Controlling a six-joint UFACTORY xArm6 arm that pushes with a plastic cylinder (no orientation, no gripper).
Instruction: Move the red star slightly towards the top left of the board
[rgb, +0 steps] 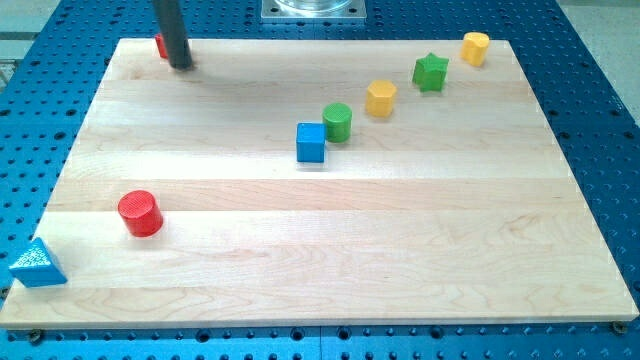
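Observation:
The red star (160, 46) sits at the board's top left corner, mostly hidden behind my rod, with only a small red part showing on the rod's left. My tip (181, 65) rests on the board just right of and slightly below the star, touching or nearly touching it.
A red cylinder (140, 213) stands at the left. A blue triangle (37, 265) sits at the bottom left corner, partly off the wooden board (330, 250). A blue cube (311, 142), green cylinder (338, 122), yellow hexagon (381, 98), green star (431, 72) and yellow cylinder (475, 47) form a diagonal line towards the top right.

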